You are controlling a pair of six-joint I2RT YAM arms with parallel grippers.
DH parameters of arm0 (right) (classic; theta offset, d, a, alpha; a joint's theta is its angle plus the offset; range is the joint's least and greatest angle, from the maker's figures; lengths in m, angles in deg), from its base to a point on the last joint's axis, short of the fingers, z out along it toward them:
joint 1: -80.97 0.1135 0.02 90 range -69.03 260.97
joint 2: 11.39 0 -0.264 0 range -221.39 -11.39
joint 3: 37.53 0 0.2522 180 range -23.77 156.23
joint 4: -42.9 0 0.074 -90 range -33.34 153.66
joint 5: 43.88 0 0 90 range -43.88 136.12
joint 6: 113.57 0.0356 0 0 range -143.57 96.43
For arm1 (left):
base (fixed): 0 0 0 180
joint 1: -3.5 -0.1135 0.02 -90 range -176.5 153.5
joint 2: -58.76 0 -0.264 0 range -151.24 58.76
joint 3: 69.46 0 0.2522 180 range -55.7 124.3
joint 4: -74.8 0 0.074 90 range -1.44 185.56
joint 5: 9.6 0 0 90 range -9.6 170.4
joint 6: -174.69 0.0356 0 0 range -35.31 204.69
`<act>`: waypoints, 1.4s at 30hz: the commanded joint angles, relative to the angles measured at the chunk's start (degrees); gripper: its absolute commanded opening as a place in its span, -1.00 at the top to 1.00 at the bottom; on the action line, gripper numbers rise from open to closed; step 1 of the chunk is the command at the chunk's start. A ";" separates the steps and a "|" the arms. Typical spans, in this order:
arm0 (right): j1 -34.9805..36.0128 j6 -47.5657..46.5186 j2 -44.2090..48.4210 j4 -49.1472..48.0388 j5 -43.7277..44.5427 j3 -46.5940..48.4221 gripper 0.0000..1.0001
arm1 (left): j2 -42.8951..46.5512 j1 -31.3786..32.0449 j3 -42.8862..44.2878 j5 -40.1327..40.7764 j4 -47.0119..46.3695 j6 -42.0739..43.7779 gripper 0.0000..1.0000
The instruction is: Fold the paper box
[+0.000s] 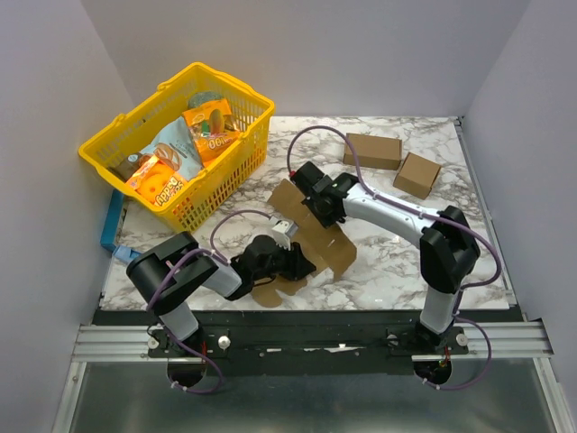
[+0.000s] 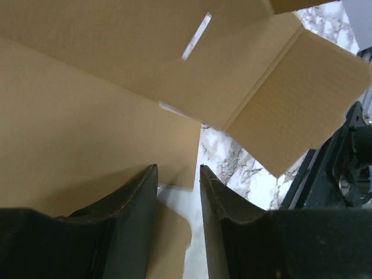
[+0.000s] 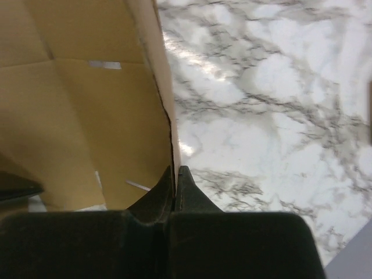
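The paper box (image 1: 317, 242) is a brown die-cut cardboard sheet lying partly raised in the middle of the marble table. My right gripper (image 1: 311, 210) reaches in from the right and is shut on one upright panel edge. In the right wrist view that edge (image 3: 168, 116) runs straight into the closed jaws of the right gripper (image 3: 175, 170). My left gripper (image 1: 297, 264) sits low at the sheet's near side. In the left wrist view the left gripper (image 2: 178, 170) stands open over a flap of the paper box (image 2: 87, 116), with a small tab and bare table showing in the gap.
A yellow basket (image 1: 216, 185) full of snack packets stands at the back left, with a blue object (image 1: 110, 221) beside it. Two neat cardboard cuboids (image 1: 371, 150) (image 1: 417, 174) lie at the back right. Grey walls enclose the table on three sides.
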 commanded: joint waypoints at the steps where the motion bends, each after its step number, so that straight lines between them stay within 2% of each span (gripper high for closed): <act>1: 2.29 4.24 -2.28 -2.06 -4.58 -2.37 0.99 | -2.66 1.01 -2.21 0.47 -7.42 -4.02 0.11; 4: 2.65 4.42 -1.66 -1.98 -3.35 -2.38 0.99 | -4.15 1.19 -3.09 0.30 -10.77 -5.35 0.11; 7: 2.65 1.45 -1.40 -1.63 1.39 -2.11 0.99 | -1.72 1.28 -2.65 0.12 -9.05 -4.83 0.08; 9: 2.39 -0.58 -0.96 -1.54 5.17 -2.11 0.99 | 1.62 1.28 -1.42 1.60 -4.92 -2.02 -0.12; 10: 2.12 -2.41 -0.79 -1.45 5.88 -2.02 0.99 | 5.82 1.28 -0.64 2.49 1.54 -0.62 -0.22; 11: 1.86 -2.95 -0.44 -1.45 6.40 -2.02 0.99 | 8.21 1.28 0.94 3.71 5.00 1.05 -0.42; 14: 0.54 -6.64 1.58 -1.80 5.09 -2.11 0.99 | 16.83 1.28 2.62 8.28 15.91 5.98 -0.67; 17: -0.16 -10.07 3.08 -2.42 3.69 -2.37 0.99 | 22.20 1.28 2.36 11.45 22.69 9.41 -0.74; 22: -0.43 -13.50 3.70 -2.59 2.01 -2.29 0.99 | 18.80 1.28 0.34 12.34 24.38 10.83 -0.62; 26: -0.87 -14.29 3.26 -2.59 3.76 -1.50 0.99 | 15.54 1.28 -2.47 12.25 20.16 9.94 -0.29; 29: -1.22 -15.61 2.82 -2.77 7.27 0.17 0.99 | 12.81 1.54 -2.30 10.32 17.96 9.07 -0.12; 36: -0.96 -15.18 0.18 -2.59 14.23 4.83 0.99 | 4.03 4.70 -0.19 7.33 9.70 6.25 0.02; 42: 2.03 -12.45 3.08 -8.21 14.59 -2.97 0.99 | -0.73 5.94 -0.72 8.30 3.63 2.47 0.06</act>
